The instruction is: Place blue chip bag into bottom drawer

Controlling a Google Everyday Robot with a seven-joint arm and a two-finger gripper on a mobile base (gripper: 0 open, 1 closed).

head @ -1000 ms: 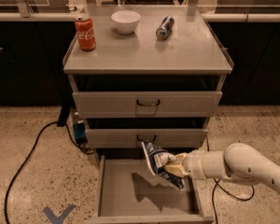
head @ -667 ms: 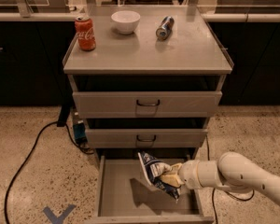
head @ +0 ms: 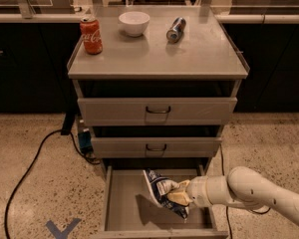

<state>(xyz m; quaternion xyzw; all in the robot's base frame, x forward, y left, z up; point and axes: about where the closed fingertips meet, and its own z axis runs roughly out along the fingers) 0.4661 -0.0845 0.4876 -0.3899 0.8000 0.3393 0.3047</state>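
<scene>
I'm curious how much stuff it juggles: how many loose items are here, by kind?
Cans: 2, red can and dark blue can, both on the cabinet top.
Bowls: 1, white bowl.
Bags: 1, blue chip bag, gripped by the hand over the open bottom drawer.
Total: 4.

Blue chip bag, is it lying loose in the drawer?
No, the claw holds the blue chip bag over the open bottom drawer.

The hand (head: 175,197), closed on the blue chip bag (head: 158,187) over the bottom drawer (head: 123,205), covers the bag's right side; the print is too small to read. The arm (head: 259,193) leaves the picture at the right edge. The drawer's front and the blue floor mark (head: 62,229) are cut by the lower edge.
</scene>
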